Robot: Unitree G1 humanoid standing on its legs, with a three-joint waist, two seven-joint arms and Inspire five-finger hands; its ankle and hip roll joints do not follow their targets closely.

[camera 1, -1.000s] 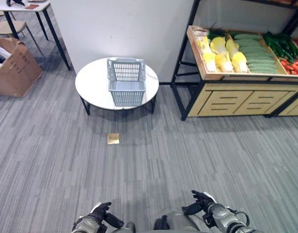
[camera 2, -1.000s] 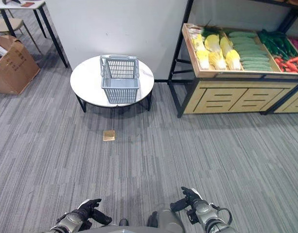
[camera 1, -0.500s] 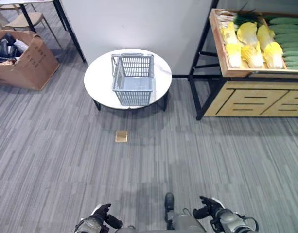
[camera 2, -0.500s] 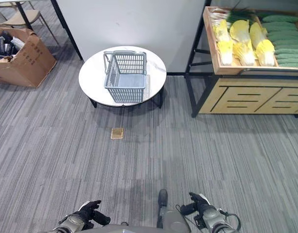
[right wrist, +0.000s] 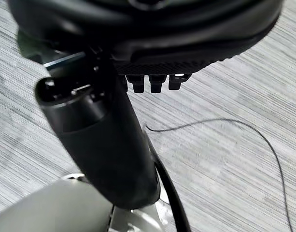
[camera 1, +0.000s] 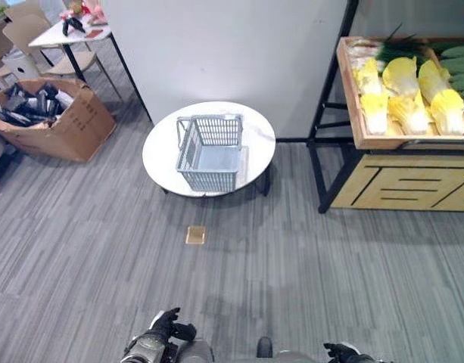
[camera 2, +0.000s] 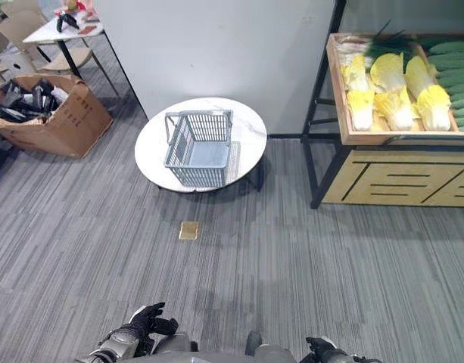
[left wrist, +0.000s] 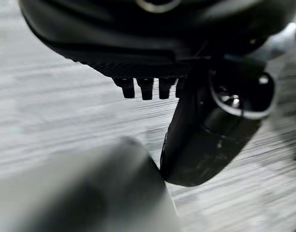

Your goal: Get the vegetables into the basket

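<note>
Left hand [camera 1: 165,330]: hanging low, fingers open, holding nothing
Grey plastic basket [camera 1: 210,152]: sitting empty on the round white table [camera 1: 160,151]
Yellow-green cabbages [camera 1: 404,91]: lying in the wooden crate [camera 1: 354,102], well apart from basket
Right hand [camera 2: 323,349]: fingers open, empty
Approach: probably walking toward the round table; squaring up before reaching

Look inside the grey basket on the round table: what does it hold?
The basket on the round table shows a bare grey floor with no vegetables inside. Its near wall hides a strip of that floor.
</note>
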